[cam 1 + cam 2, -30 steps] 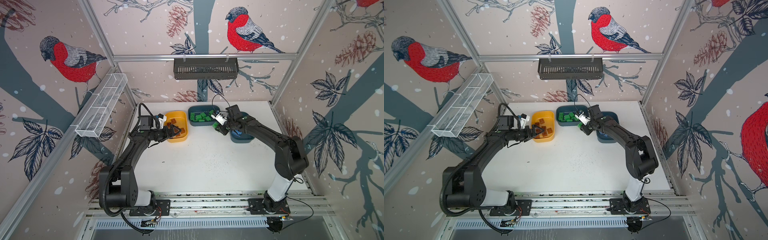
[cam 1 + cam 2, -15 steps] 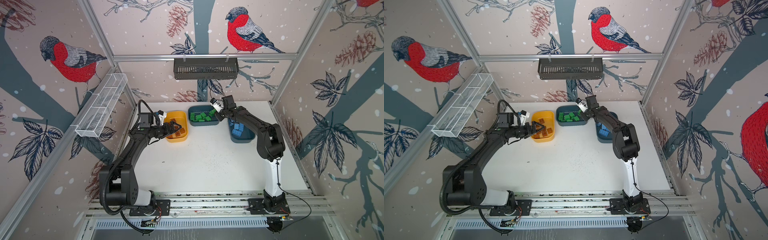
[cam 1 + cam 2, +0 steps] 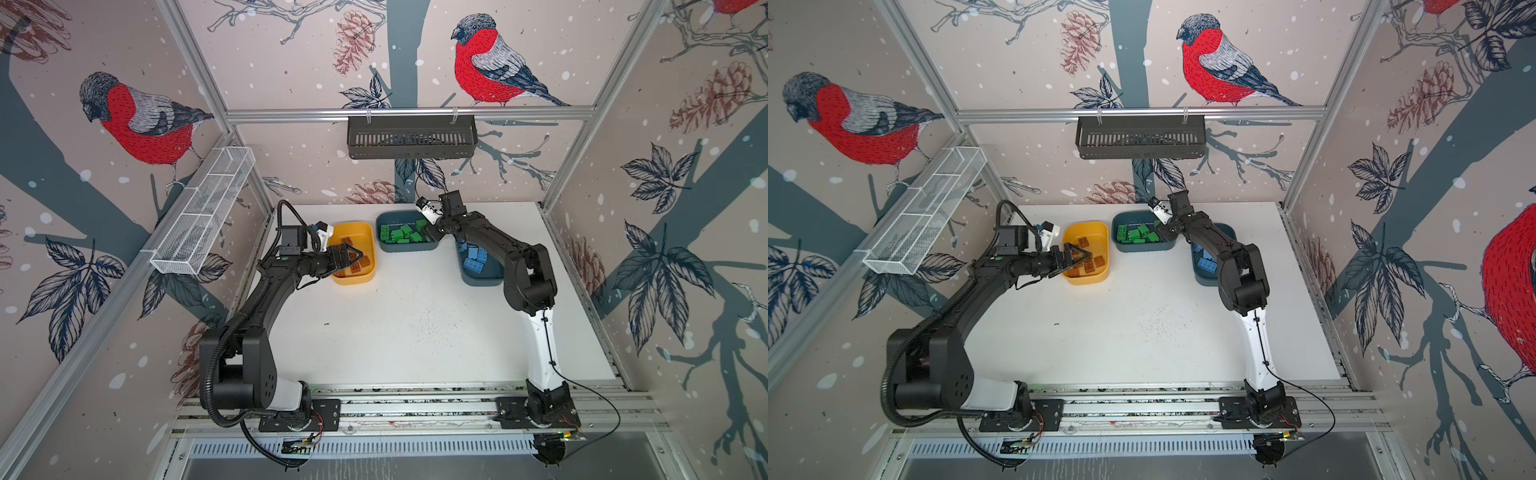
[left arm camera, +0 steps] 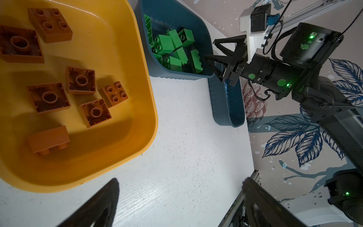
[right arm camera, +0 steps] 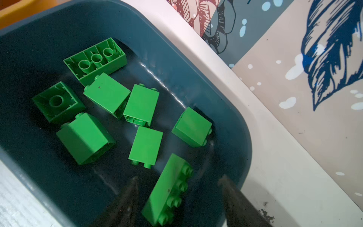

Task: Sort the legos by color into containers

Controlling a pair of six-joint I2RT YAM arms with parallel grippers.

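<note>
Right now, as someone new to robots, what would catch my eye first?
The red-breasted birds on the walls. At the far side of the white table, three tubs sorted by colour: brown-orange bricks in the yellow tub, green bricks in the middle teal tub, light blue bricks in the right teal tub. The left gripper hangs open by the yellow tub, the right gripper open over a long green brick.

White tabletop [image 3: 415,357]: three tubs standing directly on it, all in far half.
- Yellow tub [image 3: 353,279] toward left side.
- Middle teal tub [image 3: 409,248] just beside it, nearer back wall.
- Right teal tub [image 3: 482,281] close to middle tub's corner; contact not discernible.
- Fine dark specks [image 3: 422,328] scattered mid-surface.
</note>
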